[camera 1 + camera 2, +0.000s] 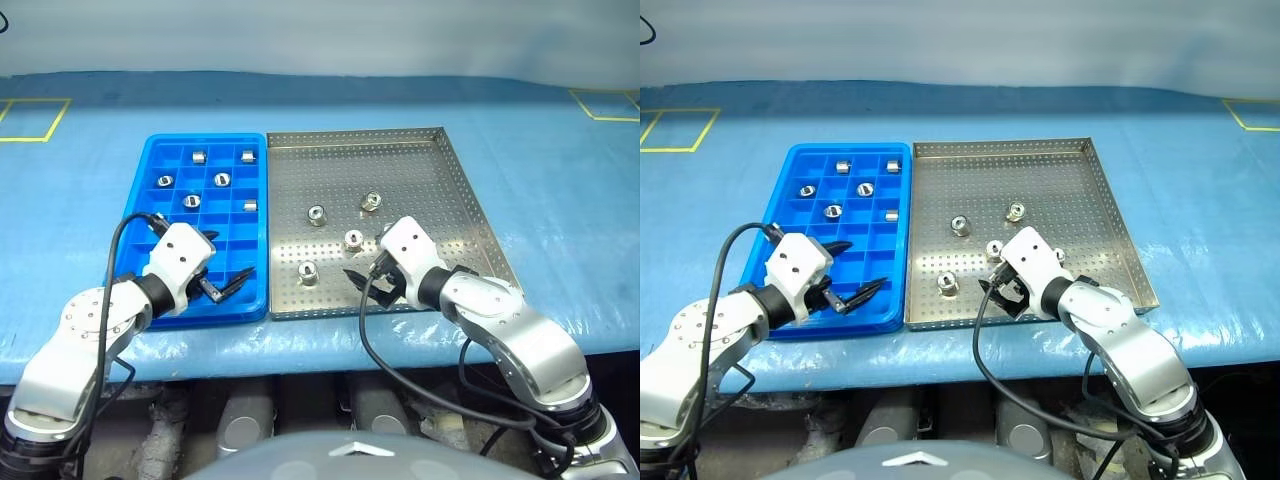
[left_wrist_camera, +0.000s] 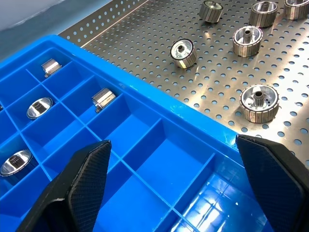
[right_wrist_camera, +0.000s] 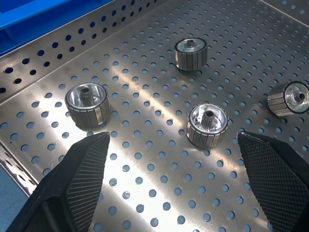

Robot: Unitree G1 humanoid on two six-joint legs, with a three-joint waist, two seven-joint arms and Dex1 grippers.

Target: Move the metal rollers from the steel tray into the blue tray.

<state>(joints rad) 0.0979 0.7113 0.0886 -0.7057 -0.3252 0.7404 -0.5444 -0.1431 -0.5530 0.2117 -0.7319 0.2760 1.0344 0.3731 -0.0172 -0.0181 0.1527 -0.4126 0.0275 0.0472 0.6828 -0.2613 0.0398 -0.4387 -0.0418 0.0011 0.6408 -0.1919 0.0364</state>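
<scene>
**Both tools released above the trays, rollers split between them**

Two trays are set side by side on a worktop point(image 1: 560, 190) covered in blue sheeting, their long sides touching and their long axes running away from the robot. The blue tray point(image 1: 150, 165) lies on the robot's left, the steel tray point(image 1: 420, 160) on its right.

Six rollers are seen in separate compartments toward the far end of the blue tray point(image 1: 222, 180); some stand with the central hole facing up, others lie on their sides. More rollers are scattered over the perforated floor of the steel tray, one of them point(image 1: 308, 272) near the front edge, upright with its hole upward, and another point(image 1: 316, 214) farther back, tilted.

The left tool point(image 1: 222, 268) is held over the near end of the blue tray, fingers spread wide and nothing gripped. The right tool point(image 1: 366, 287) is held over the near part of the steel tray, likewise spread and empty, with an upright roller point(image 3: 206, 124) between its fingers in the wrist view, not touched.
</scene>
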